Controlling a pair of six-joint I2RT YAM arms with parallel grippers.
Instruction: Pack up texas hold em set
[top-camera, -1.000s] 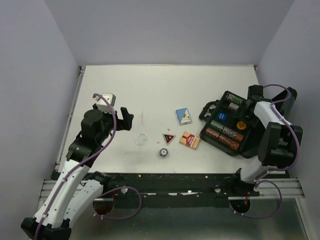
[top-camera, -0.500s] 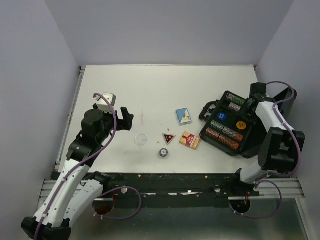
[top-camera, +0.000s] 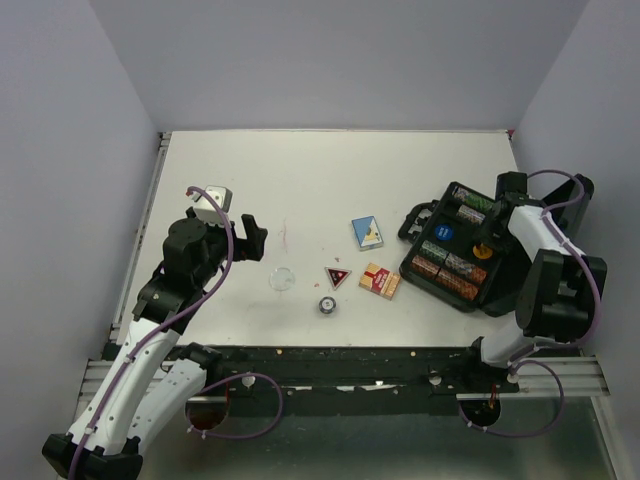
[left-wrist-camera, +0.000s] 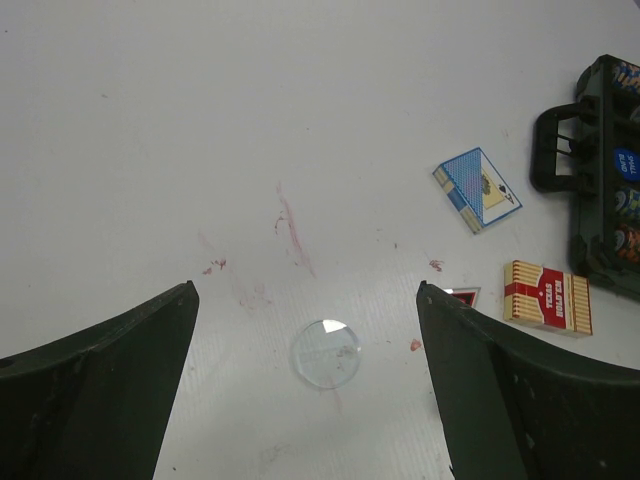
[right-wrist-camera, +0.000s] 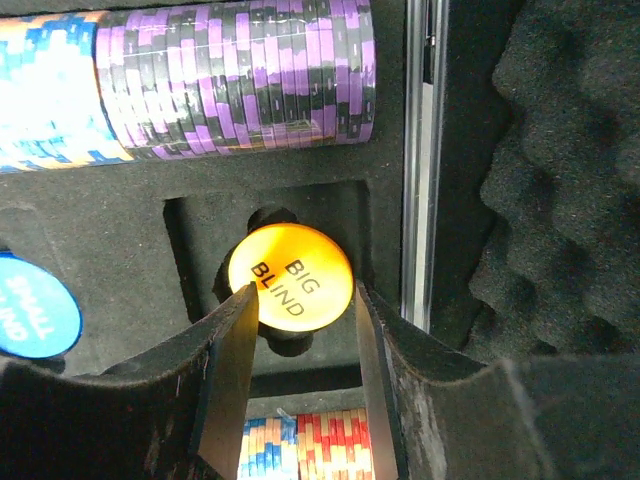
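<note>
The black case (top-camera: 409, 268) of the texas hold em set lies open at the right, chip rows (right-wrist-camera: 240, 75) in its foam. My right gripper (right-wrist-camera: 303, 292) is down inside it, fingers still closing over the orange "BIG BLIND" marker (right-wrist-camera: 290, 275), which sits in its foam slot (top-camera: 482, 249). A blue marker (right-wrist-camera: 35, 318) sits in the neighbouring slot. On the table lie the blue card box (top-camera: 367, 232), the red card box (top-camera: 380, 281), the triangular red-black marker (top-camera: 338, 276) and the clear marker (left-wrist-camera: 325, 353). My left gripper (left-wrist-camera: 305, 290) hangs wide open above the clear marker.
A small round dark piece (top-camera: 326, 305) lies near the front edge, just below the triangle. The case handle (left-wrist-camera: 551, 150) points toward the table's middle. Red smudges (left-wrist-camera: 292, 225) mark the white surface. Grey walls enclose the table on three sides.
The right gripper's fingers have narrowed over the orange marker and the wrist shifted slightly over the case. The left arm and loose pieces have not moved.
</note>
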